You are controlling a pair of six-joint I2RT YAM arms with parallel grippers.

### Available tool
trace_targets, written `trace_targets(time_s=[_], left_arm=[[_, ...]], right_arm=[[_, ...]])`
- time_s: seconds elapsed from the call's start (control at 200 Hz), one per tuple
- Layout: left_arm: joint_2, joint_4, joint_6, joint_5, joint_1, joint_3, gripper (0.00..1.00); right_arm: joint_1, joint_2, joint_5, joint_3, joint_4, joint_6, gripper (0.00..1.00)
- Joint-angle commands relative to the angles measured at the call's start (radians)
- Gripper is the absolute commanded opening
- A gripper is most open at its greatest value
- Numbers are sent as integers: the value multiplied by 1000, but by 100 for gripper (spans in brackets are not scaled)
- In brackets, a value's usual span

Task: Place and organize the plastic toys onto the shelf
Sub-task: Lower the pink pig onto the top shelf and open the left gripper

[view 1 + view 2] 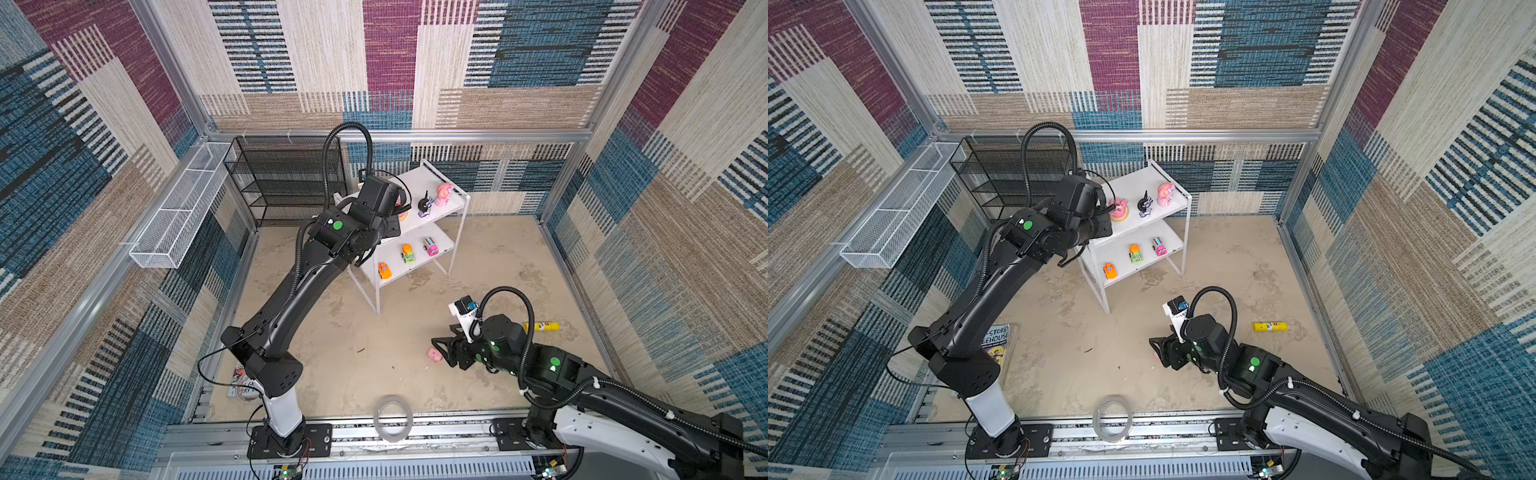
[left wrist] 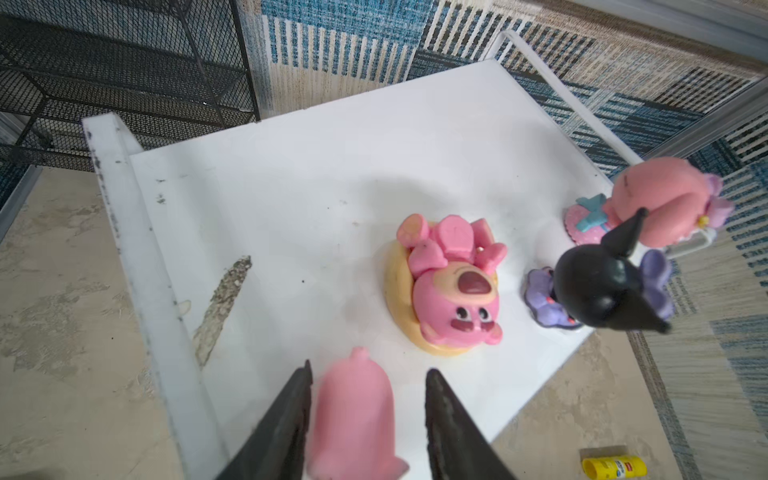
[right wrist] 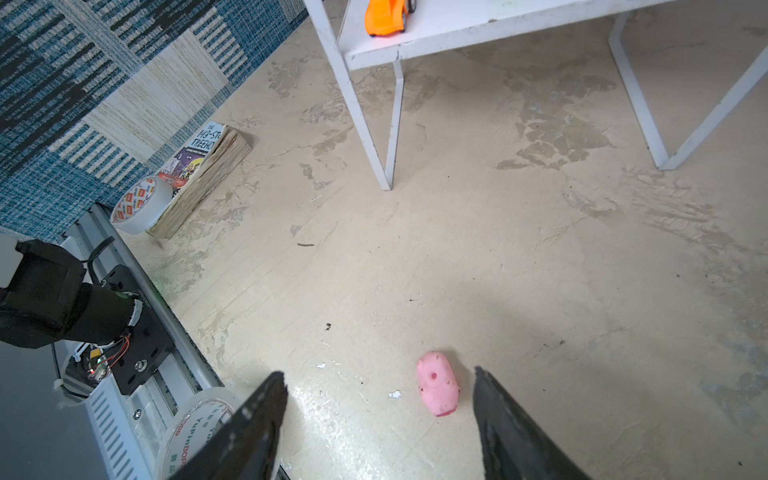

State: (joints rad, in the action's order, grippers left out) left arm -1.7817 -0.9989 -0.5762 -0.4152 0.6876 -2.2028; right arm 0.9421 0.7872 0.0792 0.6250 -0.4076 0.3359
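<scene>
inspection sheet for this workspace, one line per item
surface: scuffed beige floor
job's things: white two-tier shelf; lower board: orange car, green-orange car, pink multicolour car; top board: pink bear on yellow ring, black-purple figure, pink figure; pink pig on floor
clutter: yellow tube, purple-covered book, white tape roll, clear tape roll
grippers: left gripper open astride second pink pig over top board; right gripper open above floor pig
cables: black corrugated hoses loop on both arms
surroundings: black mesh rack, white wire basket, patchwork walls

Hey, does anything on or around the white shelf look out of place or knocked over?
A pink pig lies on the floor, off the shelf. The top board has a scraped patch near one edge. The pink bear figure there lies belly-up, perhaps by design.
</scene>
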Motion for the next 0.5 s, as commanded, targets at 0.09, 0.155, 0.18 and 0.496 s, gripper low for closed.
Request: trace_targets(time_s=[0.09, 0.155, 0.18, 0.496], left_arm=[[1, 14, -6, -8, -2, -8, 50], [8, 18, 4, -8, -4, -10, 53], [11, 19, 9, -8, -4, -13, 55], [158, 123, 178, 93, -4, 73, 84]], right_arm=[[1, 3, -1, -2, 35, -4, 72], [0, 9, 5, -2, 32, 0, 73], [1, 10, 9, 0, 29, 2, 73], [1, 111, 12, 11, 5, 58, 73]])
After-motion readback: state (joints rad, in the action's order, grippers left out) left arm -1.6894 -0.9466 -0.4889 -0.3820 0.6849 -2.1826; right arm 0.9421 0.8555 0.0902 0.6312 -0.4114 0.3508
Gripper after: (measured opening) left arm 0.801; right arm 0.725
